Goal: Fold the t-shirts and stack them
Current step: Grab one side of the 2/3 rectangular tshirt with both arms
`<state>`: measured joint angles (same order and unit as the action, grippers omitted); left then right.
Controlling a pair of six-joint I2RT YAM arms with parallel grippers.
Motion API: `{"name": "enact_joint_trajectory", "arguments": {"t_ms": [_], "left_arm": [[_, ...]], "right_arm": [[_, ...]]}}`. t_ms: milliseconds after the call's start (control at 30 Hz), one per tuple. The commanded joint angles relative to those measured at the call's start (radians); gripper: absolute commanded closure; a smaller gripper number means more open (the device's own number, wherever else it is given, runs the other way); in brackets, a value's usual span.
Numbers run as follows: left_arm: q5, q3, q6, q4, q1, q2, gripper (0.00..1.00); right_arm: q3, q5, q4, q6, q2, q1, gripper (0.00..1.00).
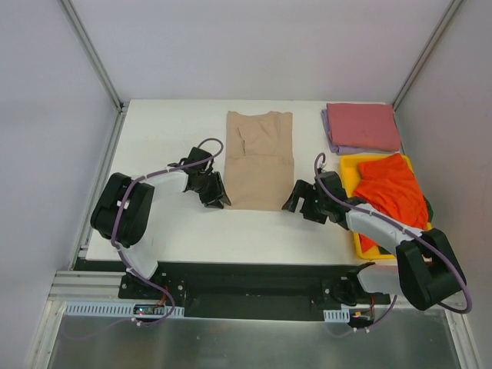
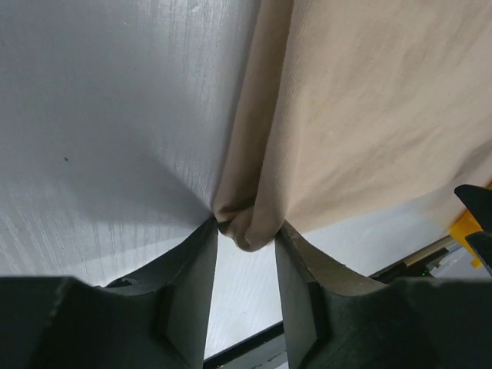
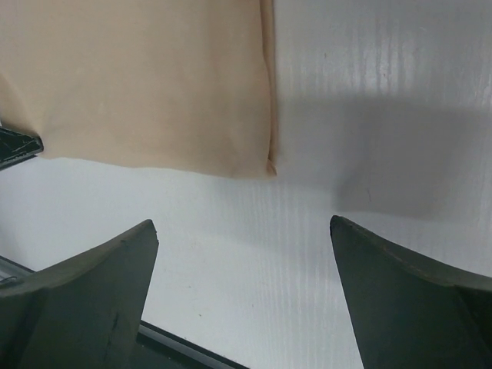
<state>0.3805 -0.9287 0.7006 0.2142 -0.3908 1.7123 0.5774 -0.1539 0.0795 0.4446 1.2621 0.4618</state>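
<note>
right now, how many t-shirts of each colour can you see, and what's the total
tan t-shirt: 1
dusty pink-red t-shirt: 1
lavender t-shirt: 1 (under the pink-red one)
orange-red t-shirt: 1 (in the yellow tray)
total: 4

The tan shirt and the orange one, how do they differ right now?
The tan t-shirt lies flat on the table, folded into a long strip; the orange t-shirt is crumpled in the yellow tray. The left gripper pinches the tan one's corner; no gripper holds the orange one. Both are plain cloth.
</note>
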Motion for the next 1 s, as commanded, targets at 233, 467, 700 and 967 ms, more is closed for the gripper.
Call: {"name": "enact_joint_trajectory", "arguments": {"t_ms": [233,467,700,967], "left_arm": [[-0.045,-0.007,-0.006,0.002,0.006,0.075,1.00],[-0.048,0.010,-0.013,-0.001,0.006,0.061,1.00],[-0.042,0.018,-0.015,-0.001,0.006,0.052,1.00],[-0.019,0.125,-0.013,0.016,0.003,-0.170,1.00]], "right_arm": [[-0.004,0.020,-0.075,0.083,0.089,0.000,0.03],[0.025,0.076,-0.067,0.135,0.184,0.000,0.32],[0.044,0.103,-0.053,0.155,0.249,0.000,0.74],[0.039,-0.125,0.015,0.040,0.113,0.006,1.00]]}}
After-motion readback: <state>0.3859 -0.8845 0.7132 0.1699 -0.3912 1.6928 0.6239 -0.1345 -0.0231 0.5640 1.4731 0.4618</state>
